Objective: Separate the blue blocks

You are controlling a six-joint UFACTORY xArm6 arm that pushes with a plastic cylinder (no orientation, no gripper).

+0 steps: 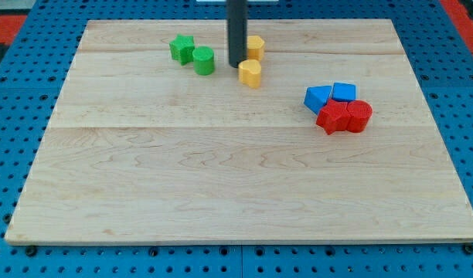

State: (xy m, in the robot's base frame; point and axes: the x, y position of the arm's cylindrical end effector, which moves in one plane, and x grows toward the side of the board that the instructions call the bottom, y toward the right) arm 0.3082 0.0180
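Observation:
Two blue blocks sit side by side at the view's right: a blue triangle-like block and a blue cube. They touch each other. Just below them, touching, lie a red star block and a red cylinder. My tip stands near the view's top centre, far left of the blue blocks. It is right beside a yellow heart-shaped block and a yellow block partly hidden behind the rod.
A green star block and a green cylinder lie left of my tip near the view's top. The wooden board rests on a blue pegboard surface, with red mat at the top corners.

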